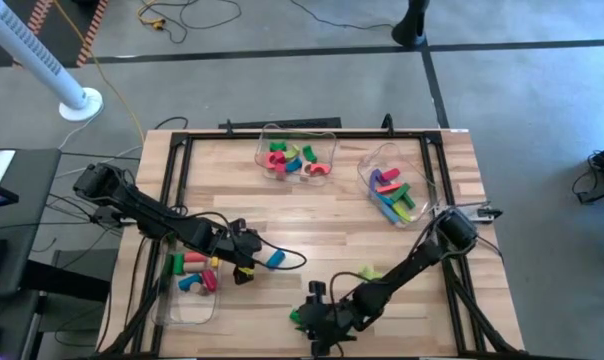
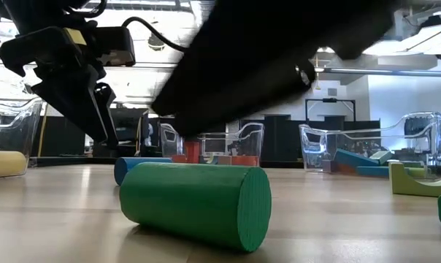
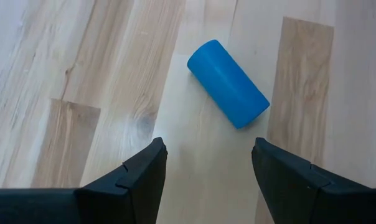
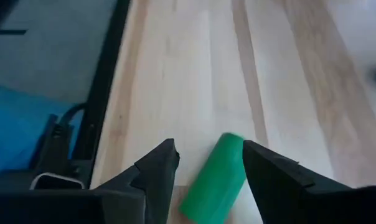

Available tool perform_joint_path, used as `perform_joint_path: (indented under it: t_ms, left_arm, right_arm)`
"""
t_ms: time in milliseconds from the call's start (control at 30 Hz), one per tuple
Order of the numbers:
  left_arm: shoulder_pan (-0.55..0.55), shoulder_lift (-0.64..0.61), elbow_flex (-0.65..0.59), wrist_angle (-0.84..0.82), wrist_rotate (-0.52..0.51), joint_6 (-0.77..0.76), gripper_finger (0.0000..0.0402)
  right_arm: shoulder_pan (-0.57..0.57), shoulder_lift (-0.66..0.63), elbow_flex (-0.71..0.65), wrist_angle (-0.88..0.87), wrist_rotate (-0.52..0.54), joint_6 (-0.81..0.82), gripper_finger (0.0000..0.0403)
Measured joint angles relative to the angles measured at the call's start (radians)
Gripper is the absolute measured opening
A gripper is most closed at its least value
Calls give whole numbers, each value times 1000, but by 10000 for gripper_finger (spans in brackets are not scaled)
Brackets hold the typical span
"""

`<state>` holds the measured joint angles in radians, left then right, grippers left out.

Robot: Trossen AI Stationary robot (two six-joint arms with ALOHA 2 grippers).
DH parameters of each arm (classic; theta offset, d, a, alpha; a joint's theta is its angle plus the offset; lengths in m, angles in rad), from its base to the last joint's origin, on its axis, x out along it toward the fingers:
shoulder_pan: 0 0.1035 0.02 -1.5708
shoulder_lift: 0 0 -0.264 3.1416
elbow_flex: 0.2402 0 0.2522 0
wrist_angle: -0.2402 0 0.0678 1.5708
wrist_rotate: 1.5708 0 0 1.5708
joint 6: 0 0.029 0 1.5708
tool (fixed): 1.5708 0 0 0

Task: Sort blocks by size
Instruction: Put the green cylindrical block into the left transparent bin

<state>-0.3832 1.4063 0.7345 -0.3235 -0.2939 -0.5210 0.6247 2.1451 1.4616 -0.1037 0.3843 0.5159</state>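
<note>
While the green cylinder [image 4: 216, 177] is lying on the counter [image 1: 322, 215] between the right gripper [image 4: 205, 163]'s spread jaws, closure should be centred (rolling is likely); the left gripper [image 3: 208, 163], jaws spread, is being held near the blue cylinder [image 3: 228, 83].

A table [image 1: 312, 225] stood in the middle, with two bins along its far side: one bin [image 1: 299, 152] near the centre, another [image 1: 394, 183] further right, each holding a heap of blocks. A third bin [image 1: 190, 285] sat at the near left edge with a few blocks in it. Just right of that, a cylinder [image 1: 274, 260] lay loose on the boards. Another cylinder [image 2: 197, 201] lay at the near edge, and an arch [image 1: 368, 273], as far as I could tell, sat right of it.
</note>
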Motion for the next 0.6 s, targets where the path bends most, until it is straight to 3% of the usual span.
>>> perform_joint_path:
  t_ms: [600]
  left_arm:
    - [0,0,0,1,0,2,225]
  right_arm:
    - [7,36,2,-217,68,51,213]
